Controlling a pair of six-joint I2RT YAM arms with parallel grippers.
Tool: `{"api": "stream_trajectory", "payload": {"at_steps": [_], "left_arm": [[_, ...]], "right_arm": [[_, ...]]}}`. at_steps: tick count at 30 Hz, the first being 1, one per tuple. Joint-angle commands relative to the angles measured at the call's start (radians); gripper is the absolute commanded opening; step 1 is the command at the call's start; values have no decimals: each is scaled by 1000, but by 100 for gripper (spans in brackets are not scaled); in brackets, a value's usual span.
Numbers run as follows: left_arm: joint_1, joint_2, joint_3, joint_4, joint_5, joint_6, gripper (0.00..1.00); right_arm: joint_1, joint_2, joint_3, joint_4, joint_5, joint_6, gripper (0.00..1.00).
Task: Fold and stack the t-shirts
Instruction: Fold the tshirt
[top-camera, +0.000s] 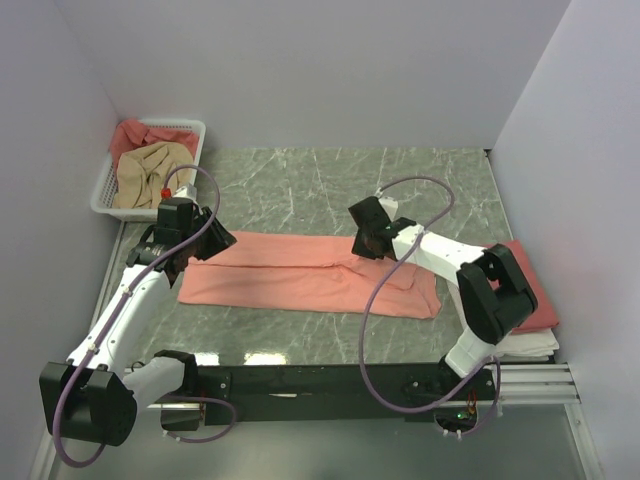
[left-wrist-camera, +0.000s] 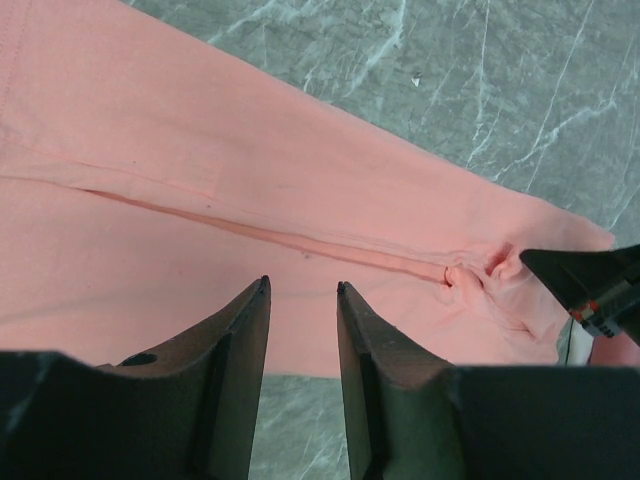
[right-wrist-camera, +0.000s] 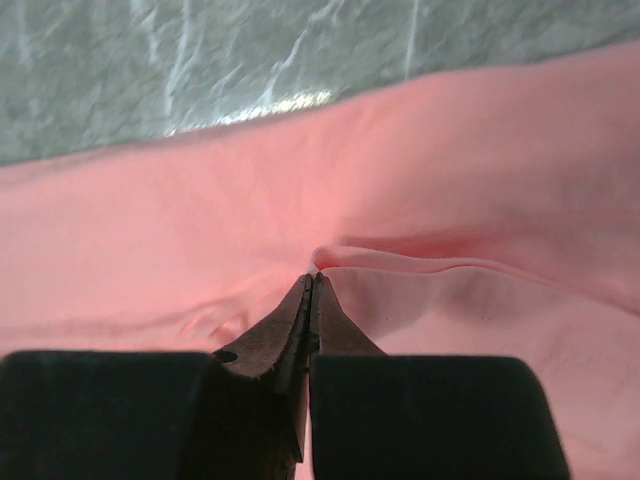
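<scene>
A salmon-pink t-shirt (top-camera: 300, 275) lies flat across the middle of the table, folded lengthwise into a long band. My left gripper (top-camera: 222, 241) hovers over its left end; in the left wrist view it (left-wrist-camera: 302, 288) is open and empty well above the cloth (left-wrist-camera: 200, 150). My right gripper (top-camera: 362, 248) is at the band's middle. In the right wrist view it (right-wrist-camera: 311, 281) is shut on a raised ridge of the pink cloth (right-wrist-camera: 450, 170). A rose-red t-shirt (top-camera: 135, 135) and a beige-tan t-shirt (top-camera: 145, 172) lie in the basket.
The white lattice basket (top-camera: 100, 205) stands at the far left against the wall. A folded rose-red shirt (top-camera: 537, 290) lies on white cloth (top-camera: 530, 345) at the right edge, under my right arm. Walls close in on the left, the back and the right.
</scene>
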Motion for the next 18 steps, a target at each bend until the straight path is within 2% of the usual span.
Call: {"api": "stream_trajectory", "payload": {"at_steps": [1,16,18], "left_arm": [[0,-14,0,23,17,19,39],[-1,-2,-3,26,26,19,39],[-1,7,-4,29,37,21,39]], "right_arm": [[38,-91,-44,36,30,59,0],[214,-189,-236,205,112,248,0],[229,-194,-263,250,116,257,4]]}}
